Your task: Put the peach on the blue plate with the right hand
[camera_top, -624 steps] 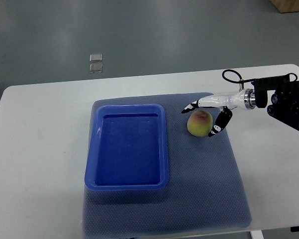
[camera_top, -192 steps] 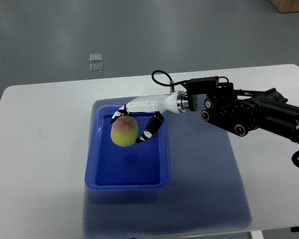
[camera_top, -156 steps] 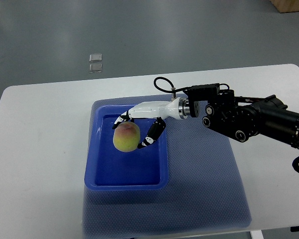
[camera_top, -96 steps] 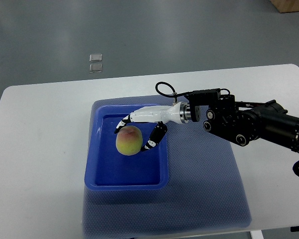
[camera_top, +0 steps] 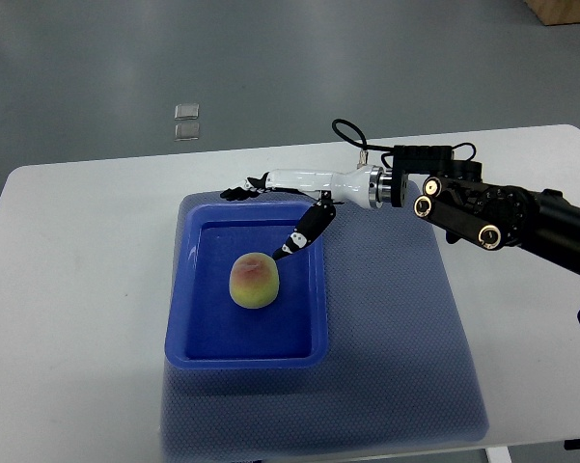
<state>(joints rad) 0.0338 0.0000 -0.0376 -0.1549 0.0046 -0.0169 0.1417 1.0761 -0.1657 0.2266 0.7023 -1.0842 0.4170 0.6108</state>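
White surface (camera_top: 87, 289) carries a grey mat (camera_top: 405, 367) and blue plate (camera_top: 314, 289); the peach (camera_top: 255, 282) sits inside it. Right hand (camera_top: 275, 212) hovers spread, empty. Peach looks soft, bruisable; cradle its sides gently.

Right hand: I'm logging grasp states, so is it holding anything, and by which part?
Nothing is held. The right hand is open above the peach, which rests in the blue plate.
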